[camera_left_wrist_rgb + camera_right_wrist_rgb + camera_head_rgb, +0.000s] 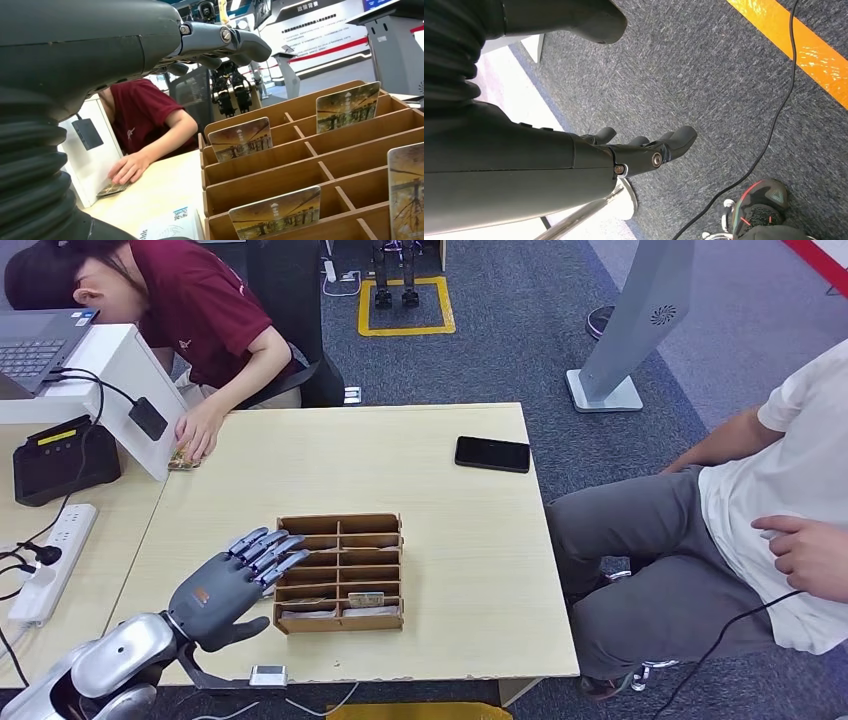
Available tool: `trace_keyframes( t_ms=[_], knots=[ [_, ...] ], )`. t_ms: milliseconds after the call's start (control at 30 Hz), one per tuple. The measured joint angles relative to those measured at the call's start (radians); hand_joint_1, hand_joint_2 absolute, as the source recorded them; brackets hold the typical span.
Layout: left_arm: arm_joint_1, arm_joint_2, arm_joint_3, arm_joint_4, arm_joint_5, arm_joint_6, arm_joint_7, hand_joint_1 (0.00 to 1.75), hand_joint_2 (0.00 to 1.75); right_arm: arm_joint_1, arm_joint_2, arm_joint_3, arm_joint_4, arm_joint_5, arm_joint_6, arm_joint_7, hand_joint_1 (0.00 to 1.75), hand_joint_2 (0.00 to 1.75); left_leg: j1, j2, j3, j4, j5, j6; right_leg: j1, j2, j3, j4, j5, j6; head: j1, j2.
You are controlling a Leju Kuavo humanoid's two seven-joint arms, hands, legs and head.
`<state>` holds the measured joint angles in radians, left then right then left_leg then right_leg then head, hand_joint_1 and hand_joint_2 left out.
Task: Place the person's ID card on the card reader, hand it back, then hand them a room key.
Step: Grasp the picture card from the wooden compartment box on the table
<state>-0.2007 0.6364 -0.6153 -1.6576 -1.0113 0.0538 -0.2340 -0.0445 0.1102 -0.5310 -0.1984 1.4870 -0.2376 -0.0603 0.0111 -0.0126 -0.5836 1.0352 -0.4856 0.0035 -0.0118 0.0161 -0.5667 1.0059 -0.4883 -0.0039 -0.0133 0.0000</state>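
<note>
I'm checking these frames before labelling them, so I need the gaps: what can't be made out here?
- Card under the person's hand, head view: mostly covered, its print too small to read.
- Wooden card rack, left wrist view: cut off by the picture's edge, so its card count is unknown.
- Booklet, left wrist view: cut by the edge, text unreadable.
- Right hand, right wrist view: hangs over carpet; palm side hidden.
- Left hand hovers beside the rack; contact unclear.

Two people (200,315) at the table (450,540) — one in maroon, one in white. One wooden card rack (340,573); four cards (240,139) stand in it, seen from the left wrist. One black phone (492,453) — one power strip (52,560).
</note>
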Motion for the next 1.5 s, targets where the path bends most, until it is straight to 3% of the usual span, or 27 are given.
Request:
trace_keyframes(
  t_ms=[433,733,1500],
  knots=[
    [0.000,0.008,0.000,0.000,0.007,-0.011,0.004,0.00,1.75,0.001,0.000,0.000,0.000,0.000,0.000,0.000,0.00,1.75,0.000,0.000,0.000,0.000,0.000,0.000,0.000,0.000,0.000,0.000,0.000,0.000,0.000,0.000],
    [0.011,0.021,0.000,0.002,0.181,-0.105,-0.007,0.00,1.75,0.000,0.000,0.000,0.000,0.006,0.001,0.002,0.00,1.75,0.000,0.000,0.000,0.000,0.000,0.000,0.000,0.000,0.000,0.000,0.000,0.000,0.000,0.000],
    [0.040,0.014,0.000,0.002,0.206,-0.145,0.025,0.00,1.75,-0.001,0.003,-0.004,0.000,0.008,0.001,0.006,0.00,1.75,0.000,0.000,0.000,0.000,0.000,0.000,0.000,0.000,0.000,0.000,0.000,0.000,0.000,0.000]
  ],
)
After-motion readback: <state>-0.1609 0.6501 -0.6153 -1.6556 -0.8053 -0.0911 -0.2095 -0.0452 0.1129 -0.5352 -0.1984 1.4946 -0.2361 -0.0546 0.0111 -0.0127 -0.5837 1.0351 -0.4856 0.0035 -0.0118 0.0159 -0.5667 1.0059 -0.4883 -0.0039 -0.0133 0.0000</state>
